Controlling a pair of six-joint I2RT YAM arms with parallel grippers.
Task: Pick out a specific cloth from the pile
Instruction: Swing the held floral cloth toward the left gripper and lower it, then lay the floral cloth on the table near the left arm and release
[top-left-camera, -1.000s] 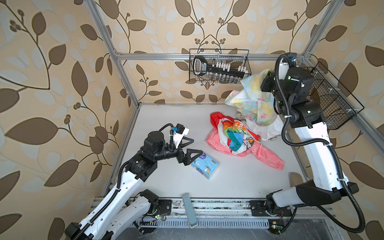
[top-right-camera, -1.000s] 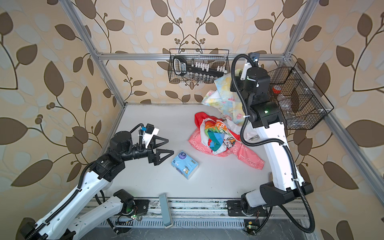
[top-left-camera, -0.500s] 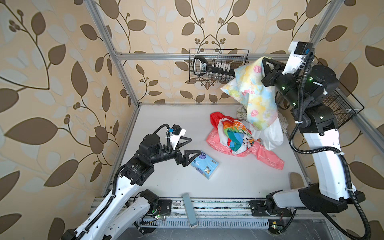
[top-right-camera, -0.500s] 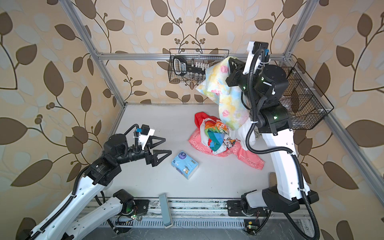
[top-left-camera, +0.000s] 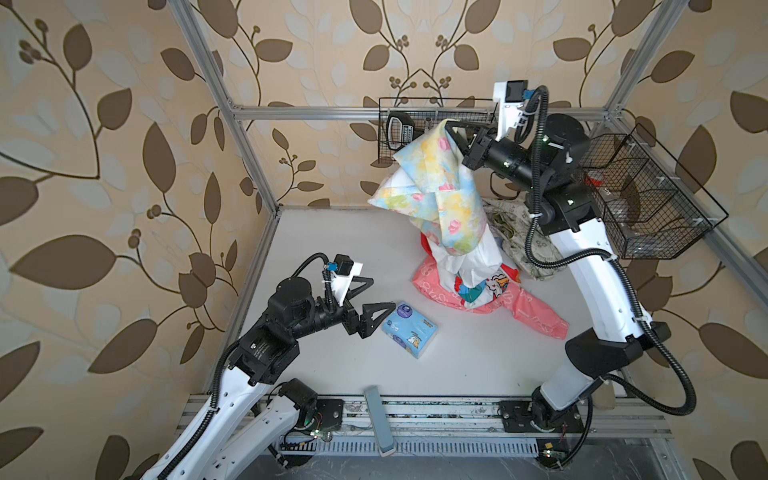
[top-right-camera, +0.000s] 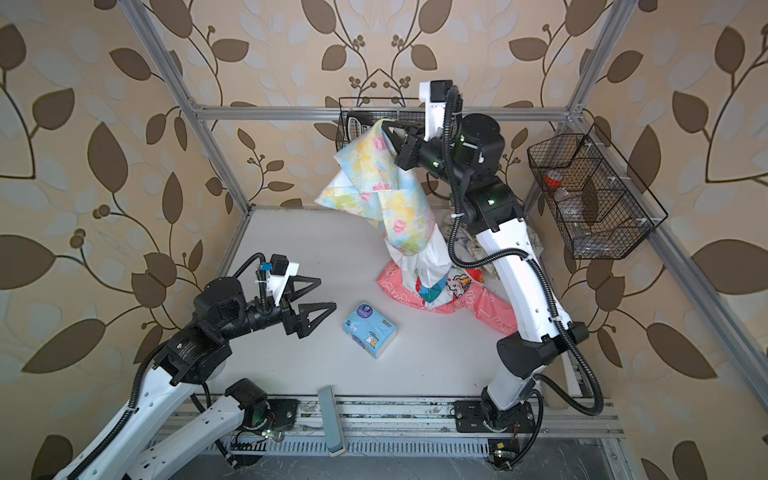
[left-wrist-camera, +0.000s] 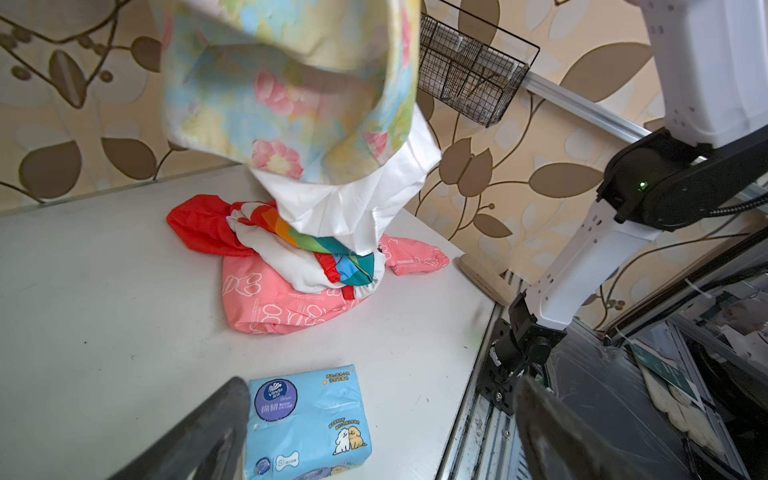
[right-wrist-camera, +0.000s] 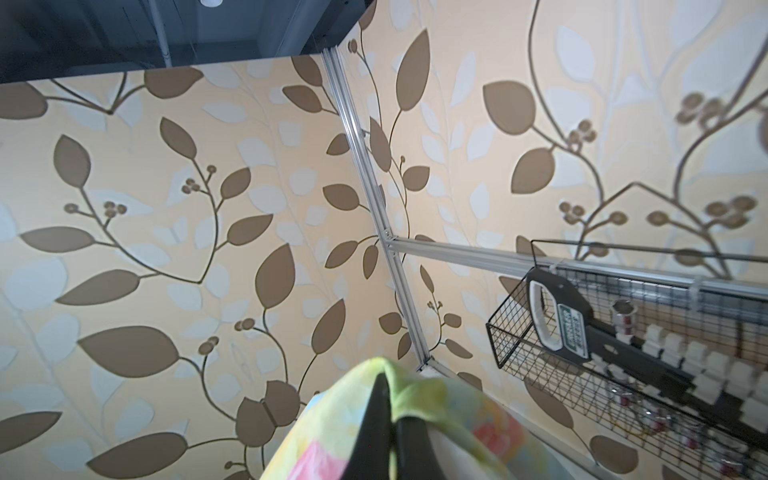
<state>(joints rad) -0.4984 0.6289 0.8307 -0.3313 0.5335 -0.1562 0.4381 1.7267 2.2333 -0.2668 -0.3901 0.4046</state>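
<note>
The thin pale yellow cloth with pink flowers and blue-green blotches (top-left-camera: 440, 187) hangs high over the back right of the grey table (top-left-camera: 332, 257). The right gripper (top-left-camera: 455, 131) pinches its top corner, jaws closed tight on the fabric, as the right wrist view shows. The cloth's white underside trails down to the pile of coral pink, red and rainbow fabrics (top-left-camera: 486, 286); I cannot tell whether the lowest fold touches the pile.

The picking looks mostly done: the wanted piece is singled out and raised. What seems left is to carry it clear and set it down apart.

The black wire basket on the back wall (top-left-camera: 415, 116) sits just behind the cloth's top, and the white cloth with green print (top-left-camera: 515, 232) lies by the right arm. Bare table lies open left of the pile. There the left gripper (top-left-camera: 382, 293) hovers, jaws wide apart and empty, just beside the light blue tissue pack (top-left-camera: 409, 334).
</note>
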